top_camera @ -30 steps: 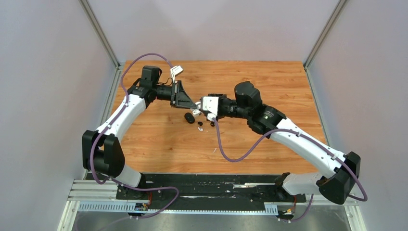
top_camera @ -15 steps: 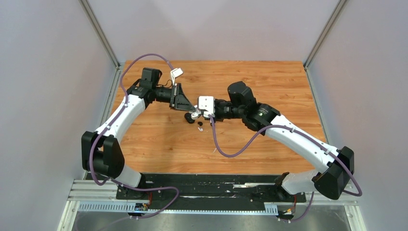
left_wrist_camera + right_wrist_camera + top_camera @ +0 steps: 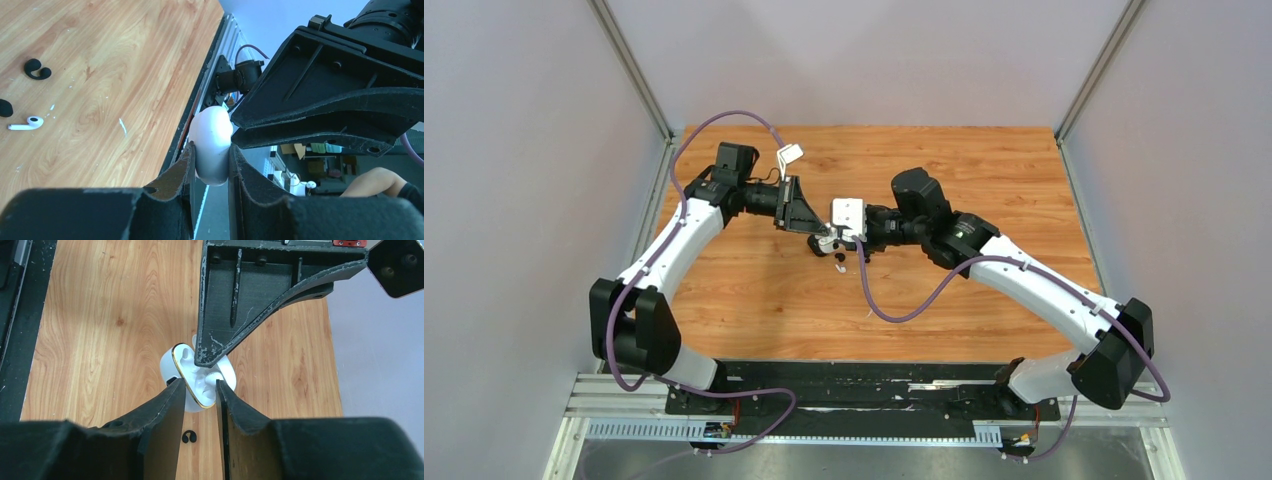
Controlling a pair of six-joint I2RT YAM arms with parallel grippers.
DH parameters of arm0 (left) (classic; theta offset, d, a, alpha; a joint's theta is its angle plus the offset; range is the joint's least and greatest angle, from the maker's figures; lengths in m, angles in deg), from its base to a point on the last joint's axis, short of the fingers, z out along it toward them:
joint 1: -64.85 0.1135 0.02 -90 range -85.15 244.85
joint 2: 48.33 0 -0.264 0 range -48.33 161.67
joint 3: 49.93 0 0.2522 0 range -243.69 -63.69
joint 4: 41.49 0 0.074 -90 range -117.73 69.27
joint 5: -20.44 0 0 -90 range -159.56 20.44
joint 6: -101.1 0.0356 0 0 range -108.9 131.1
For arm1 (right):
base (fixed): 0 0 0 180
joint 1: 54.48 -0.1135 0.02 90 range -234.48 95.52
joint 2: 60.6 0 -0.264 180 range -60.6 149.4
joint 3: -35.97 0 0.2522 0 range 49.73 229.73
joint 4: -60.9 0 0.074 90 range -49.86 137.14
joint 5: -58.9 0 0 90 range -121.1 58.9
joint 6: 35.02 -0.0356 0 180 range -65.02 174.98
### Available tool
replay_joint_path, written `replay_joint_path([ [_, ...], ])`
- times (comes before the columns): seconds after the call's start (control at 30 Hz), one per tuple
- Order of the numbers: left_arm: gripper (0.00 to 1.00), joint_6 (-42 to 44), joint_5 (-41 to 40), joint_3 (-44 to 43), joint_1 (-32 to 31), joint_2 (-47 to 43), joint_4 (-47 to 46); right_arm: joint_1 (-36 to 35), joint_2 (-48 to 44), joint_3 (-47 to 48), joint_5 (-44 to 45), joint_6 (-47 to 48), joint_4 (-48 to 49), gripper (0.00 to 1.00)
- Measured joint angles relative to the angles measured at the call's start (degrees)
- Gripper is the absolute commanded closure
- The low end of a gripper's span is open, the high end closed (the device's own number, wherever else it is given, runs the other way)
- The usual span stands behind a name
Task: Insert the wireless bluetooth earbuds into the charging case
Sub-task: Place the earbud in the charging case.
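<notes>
The wooden table (image 3: 984, 170) carried both arms, which met near its middle in the top view; the left arm (image 3: 674, 245) reached in from 9 o'clock and the right arm (image 3: 1044, 290) from 3 o'clock; the left gripper (image 3: 211, 152) was nearly closed, its two dark fingers pinching the rounded white shell of the charging case (image 3: 169, 365) and holding it up off the wood; the right gripper (image 3: 196, 390) had its jaws narrowed to a slim gap around the gold-rimmed edge of the same case, which hung open with its white moulded inside facing the right wrist camera; whether an earbud already sat in that moulding could not be told; in the left wrist view, loose on the boards toward 9 o'clock, lay a black hooked piece (image 3: 37, 70), a white earbud (image 3: 27, 123) with a short stem, and a black earbud (image 3: 5, 107) cut by the frame edge, all well apart from the case
</notes>
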Motion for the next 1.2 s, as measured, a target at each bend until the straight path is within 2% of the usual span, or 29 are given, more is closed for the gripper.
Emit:
replay_joint_path([
  [0.6,1.00,2.1,0.3,0.0,0.0,-0.9,2.3,0.0,0.0,0.1,-1.6,0.3,-0.1,0.65],
  [0.77,1.00,2.5,0.9,0.0,0.0,-0.9,2.3,0.0,-0.2,-0.6,-1.4,2.2,-0.1,0.60],
  [1.2,1.00,1.5,2.6,0.0,0.0,-0.9,1.9,0.0,-1.8,-3.9,-1.3,4.8,0.5,0.57],
])
